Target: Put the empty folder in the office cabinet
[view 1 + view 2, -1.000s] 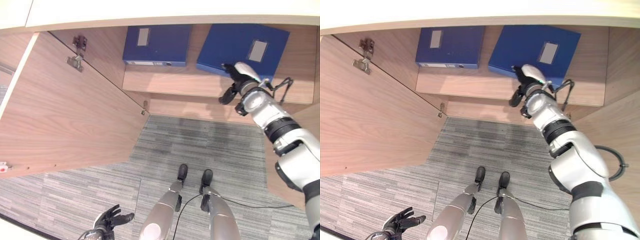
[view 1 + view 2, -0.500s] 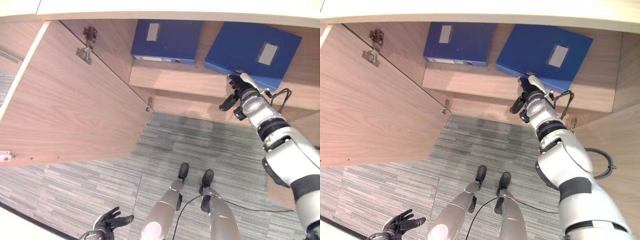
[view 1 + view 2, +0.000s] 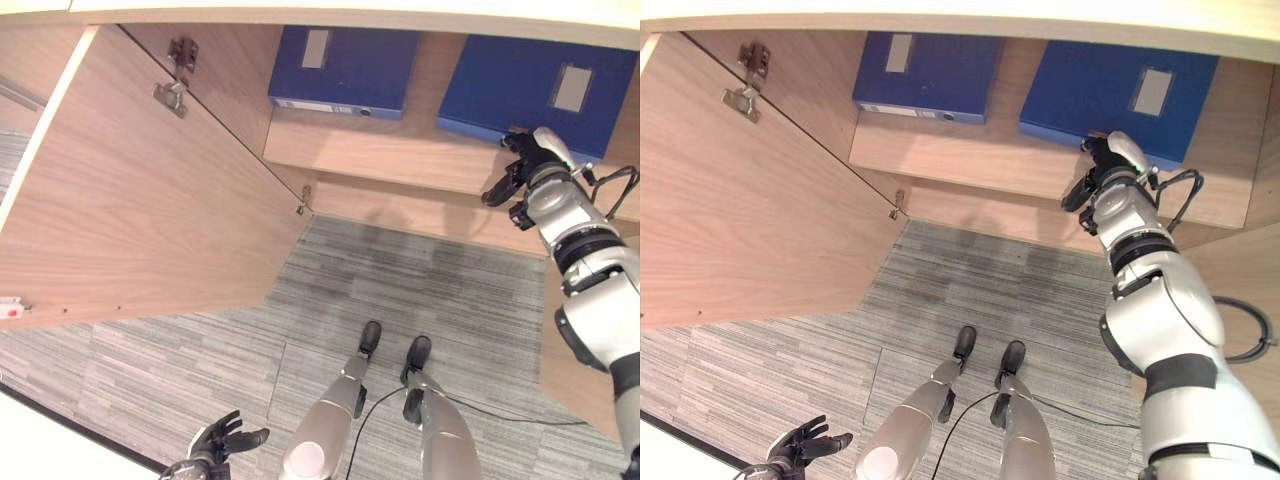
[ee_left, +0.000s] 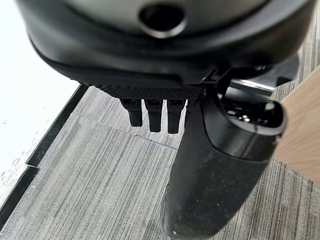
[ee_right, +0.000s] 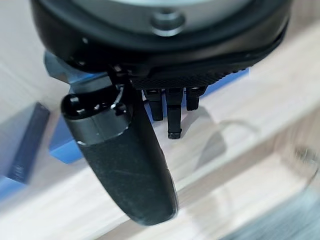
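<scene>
just beyond fingers [image 5: 172, 117] — folder [image 3: 1120, 90]

The right hand [image 3: 524, 165] reaches far forward, fingers straight; the left hand [image 3: 218, 442] hangs low, fingers spread.

Two folders flat on the cabinet shelf [image 3: 400, 160]: one folder [image 3: 345, 58] left, other folder [image 3: 535, 82] right

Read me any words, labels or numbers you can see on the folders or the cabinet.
None can be read.
Left blue folder: pale label on its cover, another strip on its spine edge, too small to read.
Right blue folder: pale label, looks blank or too small.
Cabinet door: no print visible.
</scene>
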You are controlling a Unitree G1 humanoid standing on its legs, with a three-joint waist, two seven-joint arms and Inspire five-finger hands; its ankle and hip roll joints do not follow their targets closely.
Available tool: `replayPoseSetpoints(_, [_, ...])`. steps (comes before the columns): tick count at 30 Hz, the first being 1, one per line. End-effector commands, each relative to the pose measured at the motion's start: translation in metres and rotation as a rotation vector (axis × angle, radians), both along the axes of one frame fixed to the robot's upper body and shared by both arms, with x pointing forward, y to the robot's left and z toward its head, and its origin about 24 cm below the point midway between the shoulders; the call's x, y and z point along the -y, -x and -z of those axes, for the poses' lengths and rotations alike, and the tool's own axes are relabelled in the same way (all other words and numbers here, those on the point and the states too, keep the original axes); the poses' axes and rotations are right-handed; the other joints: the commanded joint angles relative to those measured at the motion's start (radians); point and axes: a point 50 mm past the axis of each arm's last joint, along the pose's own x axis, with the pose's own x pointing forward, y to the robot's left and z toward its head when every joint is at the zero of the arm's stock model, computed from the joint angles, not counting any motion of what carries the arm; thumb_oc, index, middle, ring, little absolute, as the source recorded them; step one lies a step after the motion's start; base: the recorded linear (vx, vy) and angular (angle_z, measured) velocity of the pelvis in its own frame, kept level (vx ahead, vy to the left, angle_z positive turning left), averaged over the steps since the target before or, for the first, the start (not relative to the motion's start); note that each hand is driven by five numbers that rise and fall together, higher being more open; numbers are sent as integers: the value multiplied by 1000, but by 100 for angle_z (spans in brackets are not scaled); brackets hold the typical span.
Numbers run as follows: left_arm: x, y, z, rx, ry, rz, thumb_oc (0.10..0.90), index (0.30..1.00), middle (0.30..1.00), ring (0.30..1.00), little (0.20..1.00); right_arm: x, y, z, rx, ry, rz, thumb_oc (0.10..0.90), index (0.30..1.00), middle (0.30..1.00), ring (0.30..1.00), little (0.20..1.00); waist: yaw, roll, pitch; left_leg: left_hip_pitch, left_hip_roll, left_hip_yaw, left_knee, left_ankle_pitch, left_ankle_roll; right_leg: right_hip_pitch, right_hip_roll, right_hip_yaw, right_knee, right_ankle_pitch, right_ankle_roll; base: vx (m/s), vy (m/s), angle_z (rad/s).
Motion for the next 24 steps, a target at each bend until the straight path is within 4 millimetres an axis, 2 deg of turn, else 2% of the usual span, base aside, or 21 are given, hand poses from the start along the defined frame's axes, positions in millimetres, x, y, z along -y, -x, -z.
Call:
replayPoseSetpoints(1, [-32,30,-3,-90,-117,-21,800,900,900,900,900,23,16,-88,220,248,107,800,900,900,900,900,27,-32,18,-16,-11,-10,2,-86,-21,114,-59,-46,-106,-29,93,11,2,6])
replayPoseSetpoints(5, [-32,24,-5,-70,-125,-13,800,900,900,900,900,16,18,-108,234,386,102,800,900,900,900,900,38,-32,19,-36,-13,-11,3,-82,-22,100,-56,-47,-116,-25,93,0,0,0])
replayPoseSetpoints(14, [-30,17,-6,-46,-121,-16,800,900,900,900,900,12,19,-120,275,379,110,800,900,900,900,900,44,-33,18,-36,-13,-14,-17,-73,-25,96,-50,-51,-131,-19,94,0,0,0])
replayPoseSetpoints(18, [-31,17,-6,-55,-125,-18,800,900,900,900,900,3,12,-106,278,294,71,800,900,900,900,900,41,-33,18,-24,-12,-11,-21,-74,-25,103,-48,-47,-133,-19,92,0,0,0])
replayPoseSetpoints(20, [-30,16,-5,-56,-126,-20,800,900,900,900,900,-7,4,-82,228,240,29,800,900,900,900,900,32,-38,18,-8,-10,-7,-26,-75,-25,119,-45,-45,-140,-16,92,-22,11,-5])
replayPoseSetpoints(21, [-30,16,-5,-56,-126,-21,800,900,900,900,900,-7,4,-82,228,240,29,800,900,900,900,900,32,-39,19,-8,-10,-7,-26,-75,-25,120,-45,-45,-140,-16,92,-13,-1,-6])
replayPoseSetpoints(23, [-29,14,-4,-59,-125,-18,800,900,900,900,900,-12,-1,-64,186,204,11,800,900,900,900,900,27,-43,14,7,-9,-6,-27,-77,-25,135,-44,-45,-144,-15,92,-9,-3,-12])
replayPoseSetpoints(24, [-30,14,-3,-76,-132,-19,800,900,900,900,900,-15,-3,-43,143,154,0,800,900,900,900,900,23,-47,5,25,-9,-3,-30,-81,-26,154,-43,-44,-148,-16,93,-2,2,-11])
